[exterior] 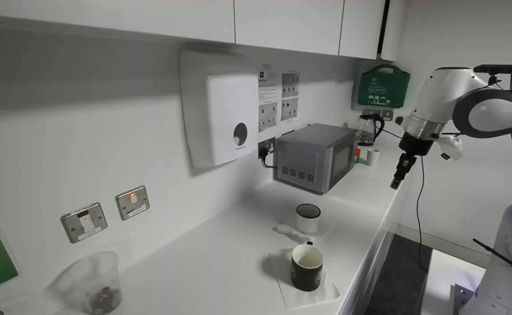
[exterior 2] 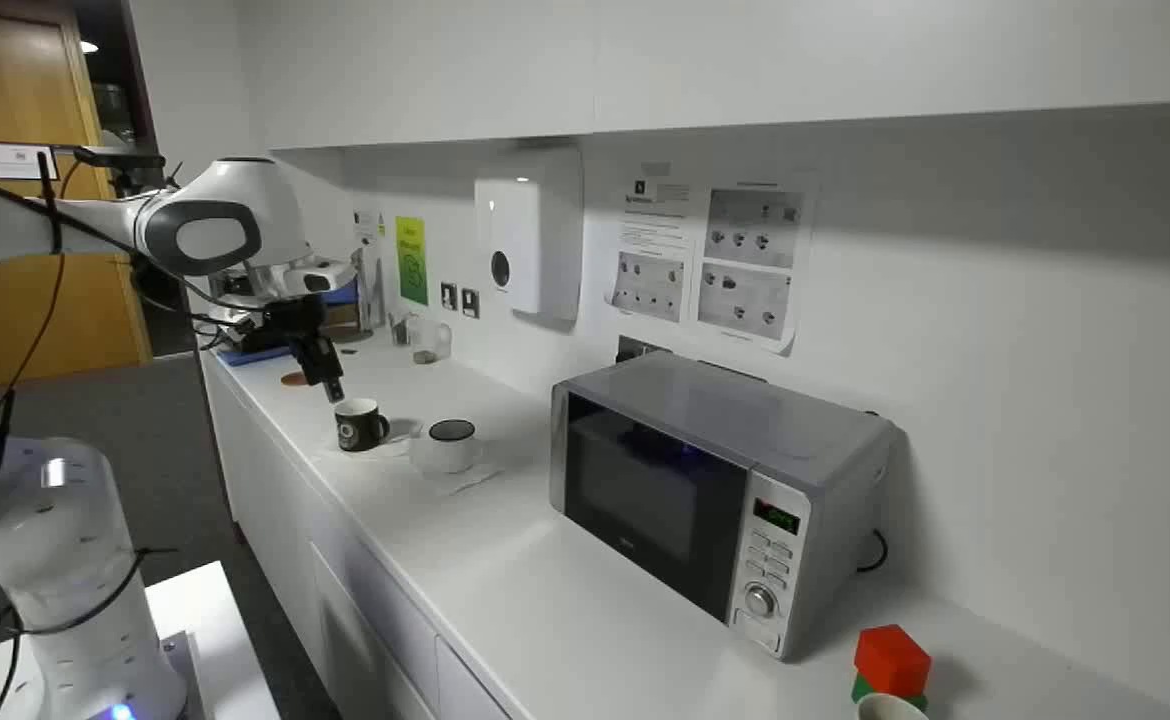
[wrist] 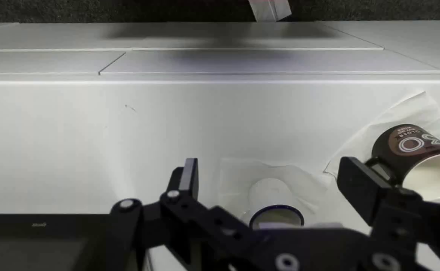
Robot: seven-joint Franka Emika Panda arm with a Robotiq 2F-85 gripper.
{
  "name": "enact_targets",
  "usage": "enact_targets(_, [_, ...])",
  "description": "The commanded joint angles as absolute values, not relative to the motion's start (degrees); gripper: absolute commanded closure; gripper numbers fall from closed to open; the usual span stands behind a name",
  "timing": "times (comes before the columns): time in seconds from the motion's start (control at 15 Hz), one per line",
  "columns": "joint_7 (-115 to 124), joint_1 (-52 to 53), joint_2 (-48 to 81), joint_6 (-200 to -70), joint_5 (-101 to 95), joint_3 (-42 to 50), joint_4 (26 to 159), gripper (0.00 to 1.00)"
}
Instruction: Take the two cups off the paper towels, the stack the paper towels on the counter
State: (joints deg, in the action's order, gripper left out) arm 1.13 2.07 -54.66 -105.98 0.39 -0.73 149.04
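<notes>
The pale cup [exterior: 307, 225] with a dark rim stands upright on a rumpled white paper towel [exterior: 285, 229]. It also shows in an exterior view [exterior 2: 450, 455] and, between the fingers, in the wrist view [wrist: 269, 192]. The dark mug [exterior: 306, 274] with a pale inside stands on another paper towel [exterior: 297, 299]; in the wrist view the mug [wrist: 400, 146] is at the right, partly behind a finger. Both towels lie on the white counter [exterior: 203, 271]. My gripper [wrist: 269, 165] is open and empty, raised above the counter; it shows in both exterior views [exterior: 395, 185] [exterior 2: 334, 392].
A grey microwave [exterior 2: 715, 430] stands on the counter against the wall. A clear container [exterior: 98, 284] is at one end; a white mug [exterior: 373, 157], colored blocks [exterior 2: 890, 660] and a kettle [exterior: 366, 130] are at the other. Wall cabinets [exterior: 289, 24] and a dispenser [exterior: 225, 109] hang above.
</notes>
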Motion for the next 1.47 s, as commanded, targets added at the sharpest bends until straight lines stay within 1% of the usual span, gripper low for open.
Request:
enact_targets(0.0, [0.9, 1.8, -54.6, -105.9, 0.6, -0.9, 149.0, 0.0])
enact_targets(0.4, [2.1, 1.5, -54.7, -106.7, 0.5, -1.7, 149.1, 0.0])
enact_targets(0.8, [21.1, -0.7, -54.8, -113.2, 6.9, -8.3, 147.8, 0.0])
enact_targets(1.0, [22.5, 0.6, -53.2, -117.5, 7.1, -11.4, 146.7, 0.0])
enact_targets(1.4, [22.4, 3.8, -46.9, -119.5, 5.9, -19.9, 142.1, 0.0])
